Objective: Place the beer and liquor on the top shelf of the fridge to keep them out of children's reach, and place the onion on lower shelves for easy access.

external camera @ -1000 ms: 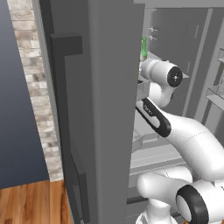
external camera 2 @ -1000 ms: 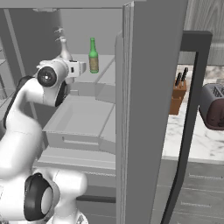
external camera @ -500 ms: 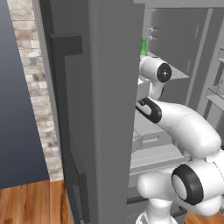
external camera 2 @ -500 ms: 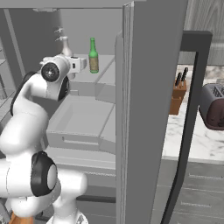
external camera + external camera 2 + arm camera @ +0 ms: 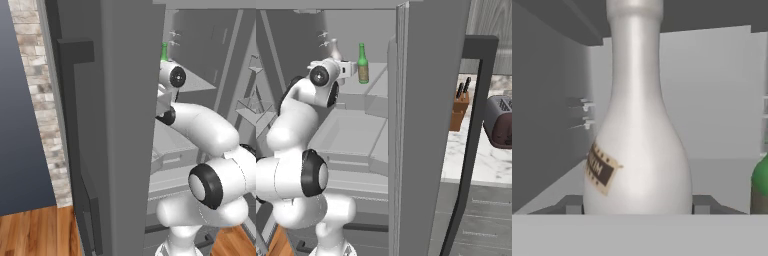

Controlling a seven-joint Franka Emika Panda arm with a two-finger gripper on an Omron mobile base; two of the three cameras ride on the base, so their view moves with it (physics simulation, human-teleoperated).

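Note:
My gripper (image 5: 639, 206) is shut on the liquor (image 5: 637, 140), a whitish bottle held upright, with a finger tip (image 5: 573, 205) at each side of its base. From the right base view the gripper (image 5: 342, 68) sits inside the fridge (image 5: 421, 125) at the height of the top shelf (image 5: 378, 80), and the liquor's neck (image 5: 334, 49) rises above the hand. The beer (image 5: 362, 63) stands upright on that shelf just to the right, apart from the liquor. It also shows as a green top (image 5: 164, 51) and a green edge (image 5: 760, 185). The onion is out of view.
An open fridge door (image 5: 125, 125) stands close on my left, and another (image 5: 476, 150) on my right. Lower shelves and a drawer (image 5: 351, 135) lie below the hand. Door racks (image 5: 247, 105) hang at the far side. A knife block (image 5: 458, 107) and toaster (image 5: 499, 122) sit on the counter.
The hand with the liquor has edged up and a little towards the beer, and the arm's elbow has swung round. The beer has not moved.

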